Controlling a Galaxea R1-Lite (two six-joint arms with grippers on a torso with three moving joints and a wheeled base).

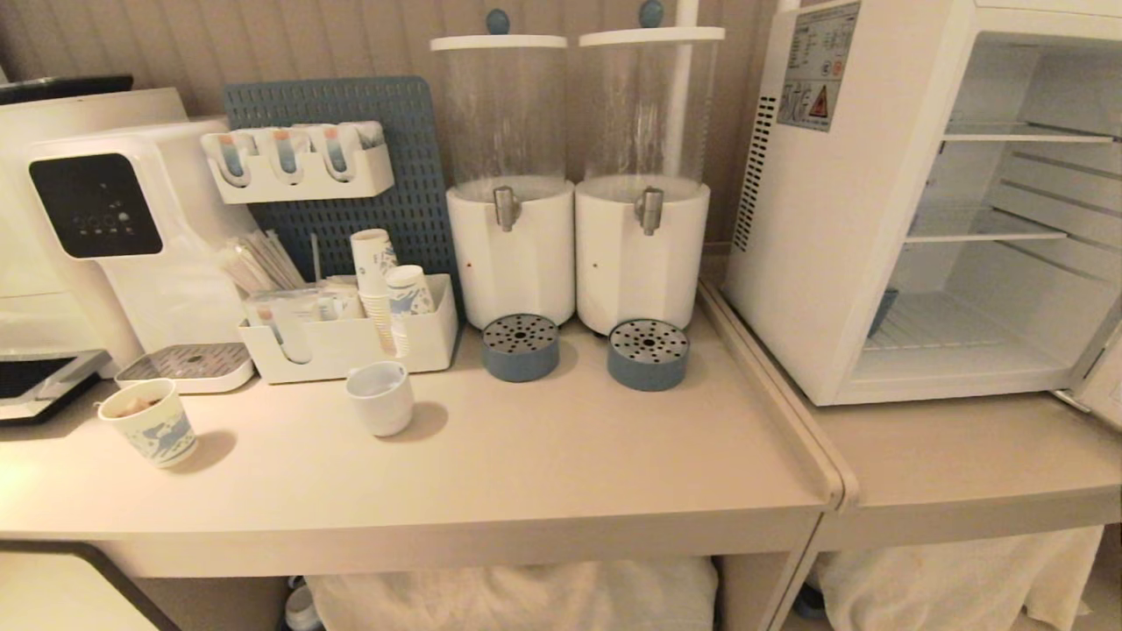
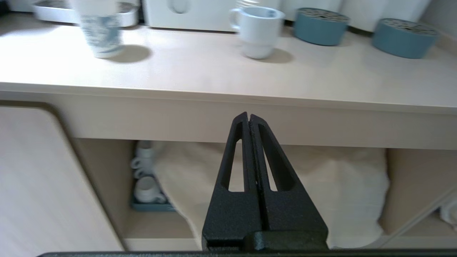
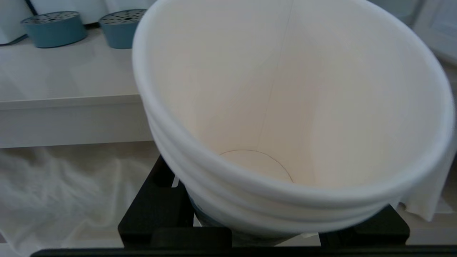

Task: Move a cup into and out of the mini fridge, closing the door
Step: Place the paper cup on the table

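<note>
the cup [image 3: 285, 107] sits clamped between the jaws of the right gripper [image 3: 264, 228], mouth toward the wrist camera, held below the counter [image 1: 526, 473] edge. left gripper [image 2: 249, 119] pressed fully together, empty, parked low before the counter front. the mini fridge [image 1: 815, 245] stands at 3 o'clock on the counter, interior exposed, wire shelves bare but for a bluish object at the lower left.

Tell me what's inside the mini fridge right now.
The mini fridge shows mostly bare wire shelves through its open front. A bluish shape sits at its lower left edge; the right side is out of frame.
</note>
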